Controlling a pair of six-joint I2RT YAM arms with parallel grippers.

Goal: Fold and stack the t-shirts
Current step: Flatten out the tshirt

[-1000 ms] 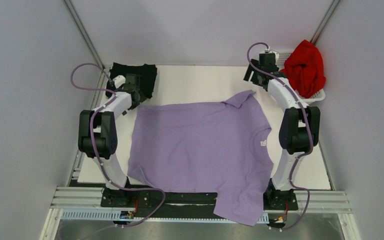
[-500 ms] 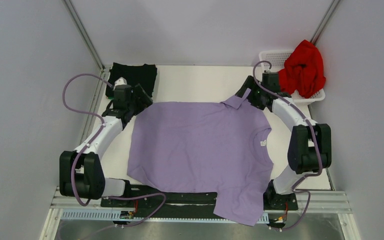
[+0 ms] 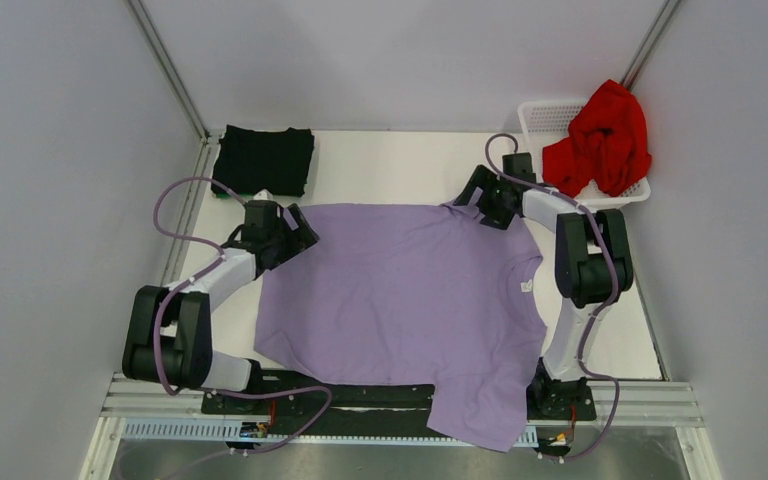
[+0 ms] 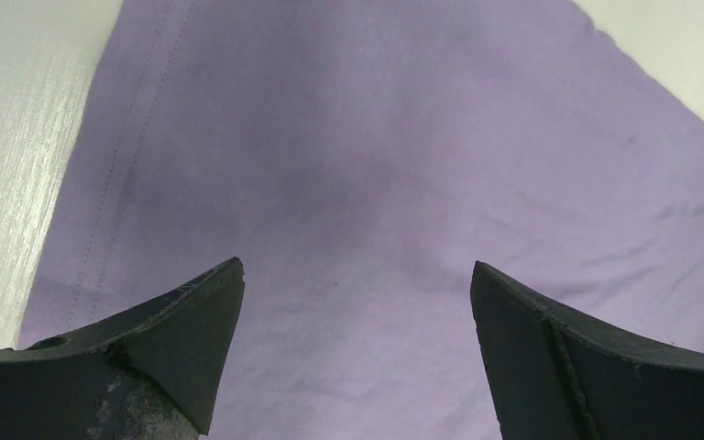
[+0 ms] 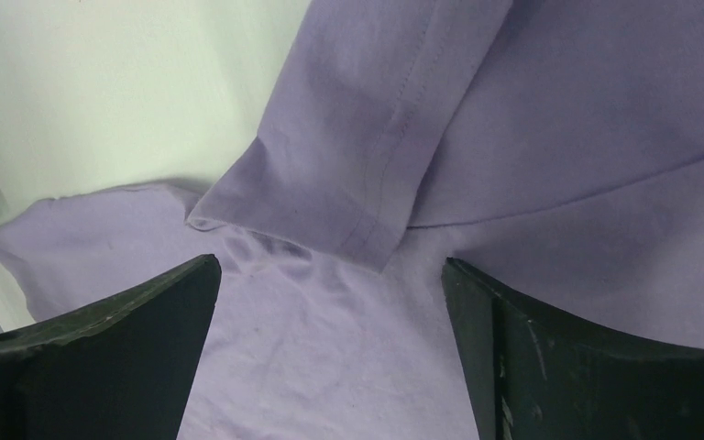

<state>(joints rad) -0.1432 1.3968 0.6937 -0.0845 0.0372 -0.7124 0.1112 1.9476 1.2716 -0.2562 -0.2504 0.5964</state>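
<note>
Purple t-shirt: it lies flat and open in the middle of the desk. Its neck points right, and one sleeve hangs off the near edge.
Why it lies so: I think it is spread out so it can be folded next.
Far sleeve: it is flipped over on itself at the shirt's far right corner.
Right fingers: they are spread wide and hold nothing. They sit just above that flipped sleeve, maybe to grab it.
Left fingers: they are spread wide too, and hold nothing. They sit low over the far left corner, by the bottom hem.
Black t-shirt: it is folded into a neat block at the far left corner of the desk, apart from the purple one. It looks like the start of the stack.
Basket: it is white and sits at the far right corner.
In the basket: the red t-shirt, all bunched up and spilling over the rim. It is not folded yet.
</note>
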